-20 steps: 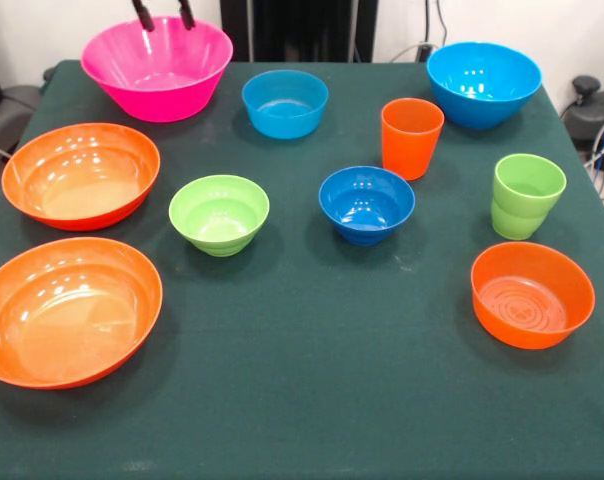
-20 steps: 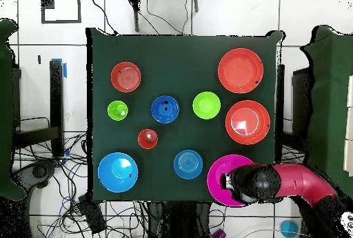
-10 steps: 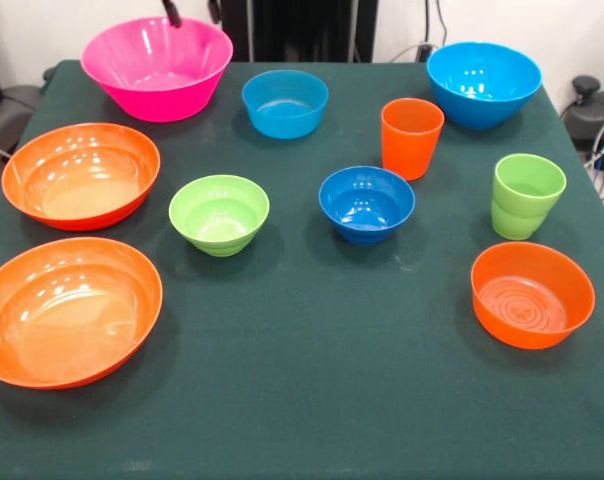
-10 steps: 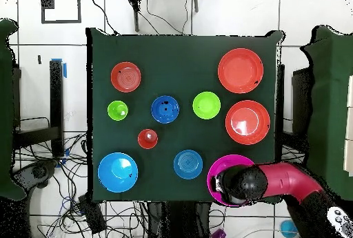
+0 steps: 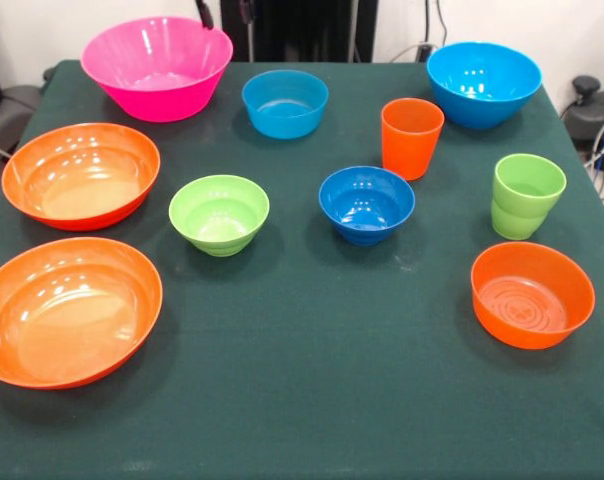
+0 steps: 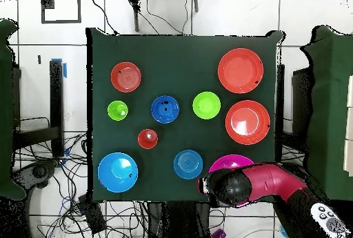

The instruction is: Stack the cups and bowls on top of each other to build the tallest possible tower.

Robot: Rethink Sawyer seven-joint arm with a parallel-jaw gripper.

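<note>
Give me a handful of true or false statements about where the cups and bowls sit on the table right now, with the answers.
1. The pink bowl is nested inside an orange bowl. False: it stands alone on the green table.
2. The orange cup stands upright between two sky blue bowls. True: the smaller sky blue bowl and the larger sky blue bowl flank it.
3. The lime green cup lies tipped on its side. False: it stands upright.
4. The dark blue bowl sits beside the lime green bowl. True.
5. A tower is already built. False: every piece stands separately.
</note>
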